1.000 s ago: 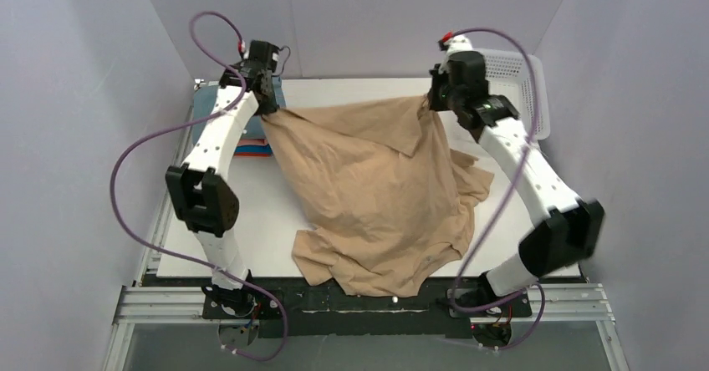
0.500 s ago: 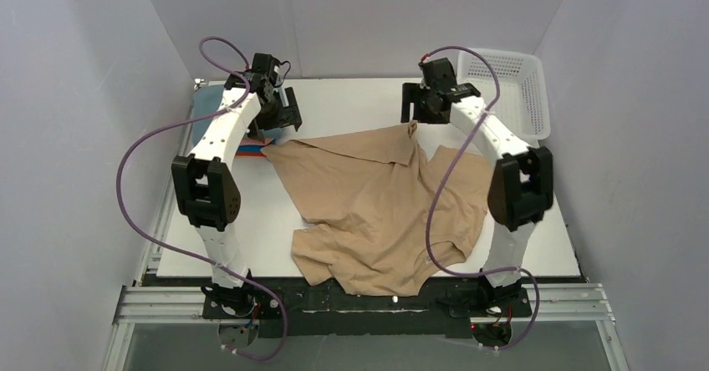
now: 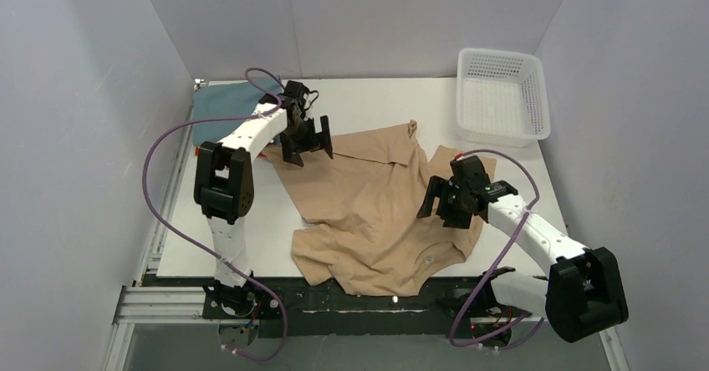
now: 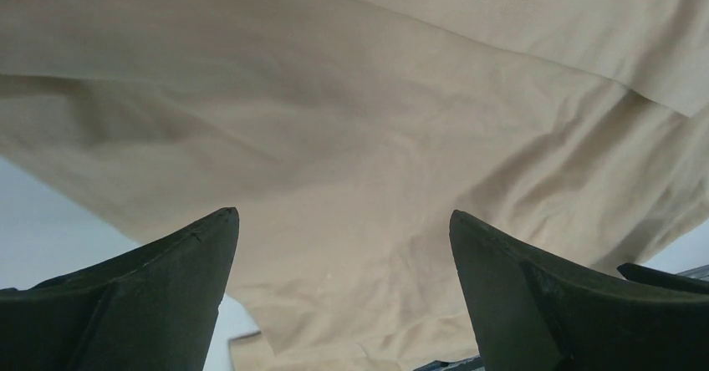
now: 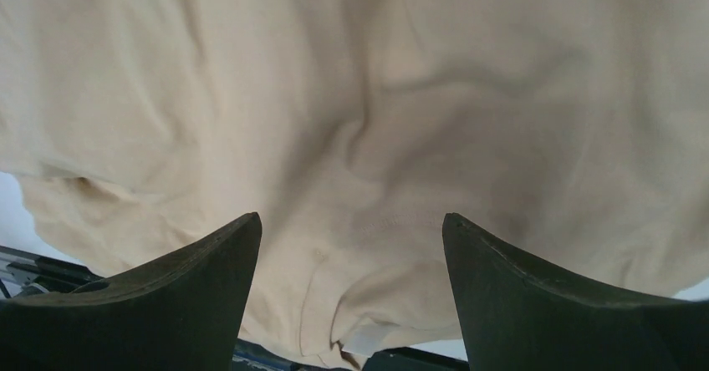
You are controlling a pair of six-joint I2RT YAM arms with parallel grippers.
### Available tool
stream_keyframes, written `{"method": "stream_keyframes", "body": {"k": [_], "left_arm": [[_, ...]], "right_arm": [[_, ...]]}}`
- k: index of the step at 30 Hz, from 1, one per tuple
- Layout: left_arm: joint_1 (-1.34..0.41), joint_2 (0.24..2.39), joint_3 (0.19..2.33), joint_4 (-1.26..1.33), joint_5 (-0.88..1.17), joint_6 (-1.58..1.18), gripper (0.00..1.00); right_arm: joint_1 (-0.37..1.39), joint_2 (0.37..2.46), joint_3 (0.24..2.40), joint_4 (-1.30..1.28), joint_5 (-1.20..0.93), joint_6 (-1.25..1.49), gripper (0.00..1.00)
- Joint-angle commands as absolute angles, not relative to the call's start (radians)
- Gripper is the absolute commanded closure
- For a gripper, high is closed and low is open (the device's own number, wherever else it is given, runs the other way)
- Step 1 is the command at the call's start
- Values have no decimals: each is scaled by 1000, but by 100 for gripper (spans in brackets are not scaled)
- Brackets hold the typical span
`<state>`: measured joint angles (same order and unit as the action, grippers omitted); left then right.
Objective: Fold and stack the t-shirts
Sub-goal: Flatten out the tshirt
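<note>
A tan-beige t-shirt (image 3: 368, 212) lies crumpled and partly spread across the middle of the table, its hem toward the back. My left gripper (image 3: 306, 142) hangs open over the shirt's back left edge; in the left wrist view the cloth (image 4: 376, 120) fills the gap between the spread fingers (image 4: 167, 287), untouched. My right gripper (image 3: 449, 205) is open above the shirt's right side. The right wrist view shows tan cloth (image 5: 351, 95) below the gripper (image 5: 351, 225) and the small white neck label (image 5: 364, 343) near the bottom. A grey-blue t-shirt (image 3: 230, 104) lies at the back left.
A white lattice basket (image 3: 502, 53) stands at the back right corner. Purple cables loop off both arms. The left arm's links reach over the table's left side, next to the grey-blue shirt. The black base rail runs along the near edge.
Both grippers opened and let go of the tan shirt, which dropped onto the table. The left gripper moved right and nearer; the right arm swung down over the shirt's right side.
</note>
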<state>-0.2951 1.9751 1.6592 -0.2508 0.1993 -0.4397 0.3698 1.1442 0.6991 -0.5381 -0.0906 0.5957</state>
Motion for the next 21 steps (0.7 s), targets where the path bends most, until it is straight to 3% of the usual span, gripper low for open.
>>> {"method": "stream_keyframes", "body": {"k": [1,9,16,21], "left_arm": [[-307,2058,1650,-341,245,-461,2],[-317,2042,1438,-331,237,-508,2],[-365,1797,1002,-263,189,-616,2],[-479,1643,754,-205,265,-740,2]], "right_arm": [[373,1157,624,-427,-162,677,12],[372,1463,761,-387,-88,657,13],[373,1806,1157,-452,-114,568,15],[394,2031,1513,-548,-181,454,16]]}}
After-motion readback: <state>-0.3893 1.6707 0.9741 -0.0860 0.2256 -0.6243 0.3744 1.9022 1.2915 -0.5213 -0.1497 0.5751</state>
